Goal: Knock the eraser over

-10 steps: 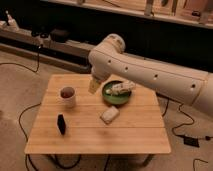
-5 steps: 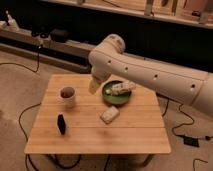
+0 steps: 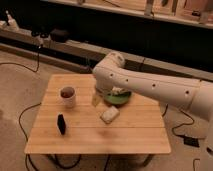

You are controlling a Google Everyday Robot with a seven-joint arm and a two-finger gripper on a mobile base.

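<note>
The eraser (image 3: 61, 124) is a small black block standing upright on the left front part of the wooden table (image 3: 135, 140). My gripper (image 3: 96, 98) hangs from the white arm over the table's middle, right of the mug and well up and right of the eraser, apart from it.
A white mug (image 3: 68, 96) with dark contents stands behind the eraser. A flat whitish block (image 3: 110, 115) lies near the table's middle. A green bowl (image 3: 118, 97) with something pale in it sits under the arm. Cables run across the floor around the table.
</note>
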